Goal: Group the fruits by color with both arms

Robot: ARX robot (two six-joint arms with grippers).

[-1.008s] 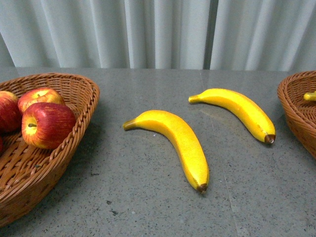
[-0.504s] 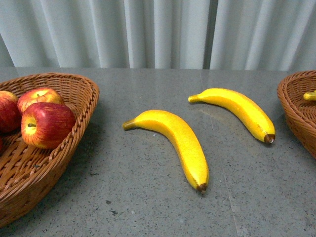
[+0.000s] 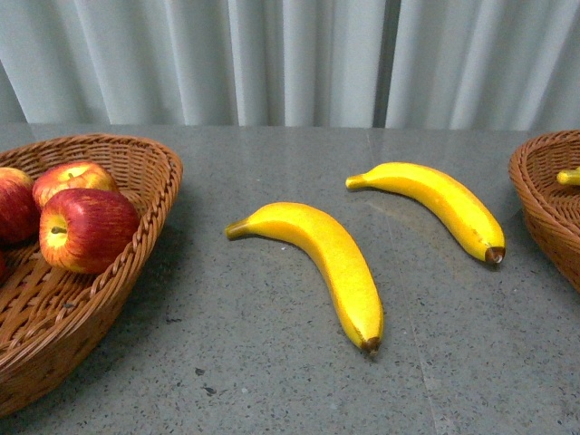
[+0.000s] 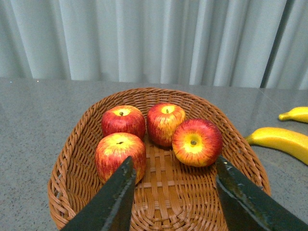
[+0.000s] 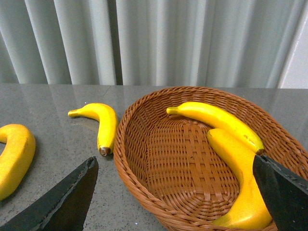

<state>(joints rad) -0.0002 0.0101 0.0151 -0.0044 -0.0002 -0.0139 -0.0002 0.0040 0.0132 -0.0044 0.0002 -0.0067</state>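
Observation:
Two yellow bananas lie loose on the grey table, one in the middle (image 3: pixel 331 258) and one further right (image 3: pixel 444 204). Red-and-yellow apples (image 3: pixel 86 228) sit in the left wicker basket (image 3: pixel 154 154). The left wrist view shows several apples (image 4: pixel 196 142) there. My left gripper (image 4: pixel 174 163) is open and empty, over the near part of that basket (image 4: pixel 62 163). My right gripper (image 5: pixel 174 163) is open and empty, over the right basket (image 5: pixel 122 144), which holds two bananas (image 5: pixel 238 168). Neither gripper shows in the front view.
The right basket (image 3: pixel 539 199) stands at the table's right edge with a banana tip (image 3: pixel 569 176) showing. Pale pleated curtains close the back. In the right wrist view the loose bananas (image 5: pixel 103 125) lie beside that basket.

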